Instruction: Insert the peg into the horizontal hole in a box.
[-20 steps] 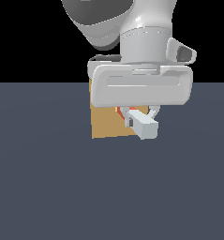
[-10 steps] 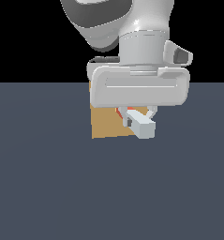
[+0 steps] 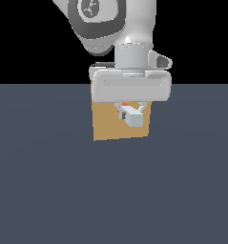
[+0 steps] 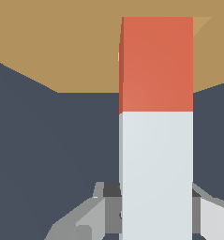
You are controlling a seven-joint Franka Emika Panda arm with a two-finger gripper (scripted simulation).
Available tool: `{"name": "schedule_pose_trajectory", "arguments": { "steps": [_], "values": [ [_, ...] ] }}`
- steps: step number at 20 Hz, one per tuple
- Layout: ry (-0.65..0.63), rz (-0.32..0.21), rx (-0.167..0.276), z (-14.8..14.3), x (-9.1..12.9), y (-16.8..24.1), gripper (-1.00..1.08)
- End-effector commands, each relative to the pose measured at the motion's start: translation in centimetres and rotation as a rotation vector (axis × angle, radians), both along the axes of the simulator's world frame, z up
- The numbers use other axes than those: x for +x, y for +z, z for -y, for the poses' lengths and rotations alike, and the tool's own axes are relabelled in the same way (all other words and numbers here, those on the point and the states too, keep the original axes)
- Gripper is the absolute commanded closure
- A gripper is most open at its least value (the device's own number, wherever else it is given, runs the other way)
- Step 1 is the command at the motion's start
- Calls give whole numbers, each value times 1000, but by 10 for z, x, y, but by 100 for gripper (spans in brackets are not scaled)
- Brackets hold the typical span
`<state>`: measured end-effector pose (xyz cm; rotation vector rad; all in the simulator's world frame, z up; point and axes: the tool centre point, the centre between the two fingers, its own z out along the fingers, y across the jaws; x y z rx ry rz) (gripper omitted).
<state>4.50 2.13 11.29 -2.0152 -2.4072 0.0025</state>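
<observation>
Your pincer (image 3: 130,111) is clenched on the peg (image 4: 156,126), gripping its white half; the fingers (image 4: 90,215) press both flanks. The orange-red end points ahead of the pincer at the box (image 3: 106,125), which stands on the desk (image 3: 48,190) directly behind. Whether the tip has reached the hole cannot be determined.

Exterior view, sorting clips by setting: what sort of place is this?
Most likely a simulated test scene, not a real room: a flat, featureless grey floor under a plain black backdrop, with only a tan box, the arm's hand and a red-and-white peg.
</observation>
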Motion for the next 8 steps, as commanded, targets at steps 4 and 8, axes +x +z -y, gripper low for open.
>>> {"name": "schedule_pose_trajectory", "arguments": {
  "steps": [4,8],
  "values": [
    [-1,4,0,-31,-4,2,108],
    [-1,4,0,-37,-4,2,108]
  ]
}}
